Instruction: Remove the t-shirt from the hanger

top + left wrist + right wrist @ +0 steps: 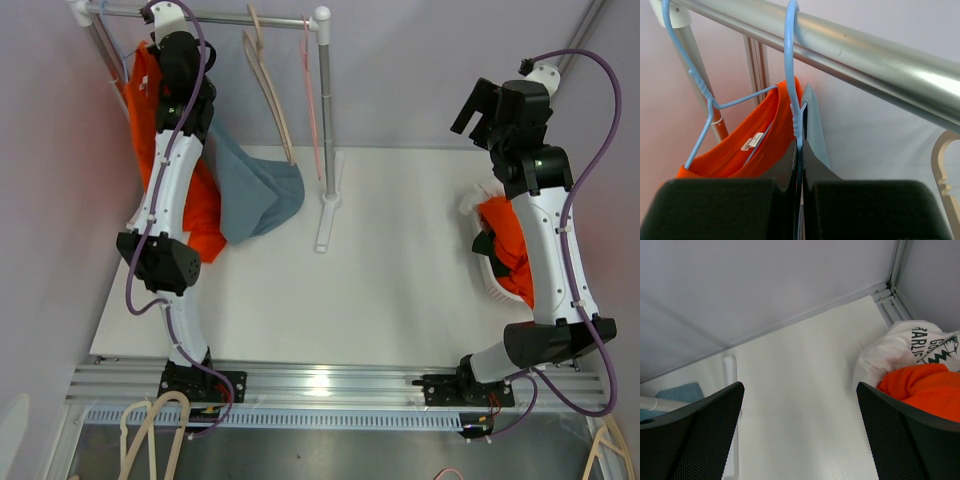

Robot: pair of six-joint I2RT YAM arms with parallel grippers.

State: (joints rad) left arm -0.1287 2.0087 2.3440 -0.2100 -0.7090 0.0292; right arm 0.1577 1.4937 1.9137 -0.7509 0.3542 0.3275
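A grey-blue t-shirt hangs from a light blue hanger hooked over the metal rail at the far left. My left gripper is shut on that hanger's neck, just below the rail. The shirt's fabric shows to the right of the fingers. In the top view the left arm reaches up to the rail and hides its gripper. My right gripper is open and empty, raised at the far right; it also shows in the right wrist view.
An orange t-shirt hangs on a second blue hanger just left of the held one. Wooden hangers and a pink one hang on the rail. The rack post stands mid-table. A white basket holds orange and white clothes.
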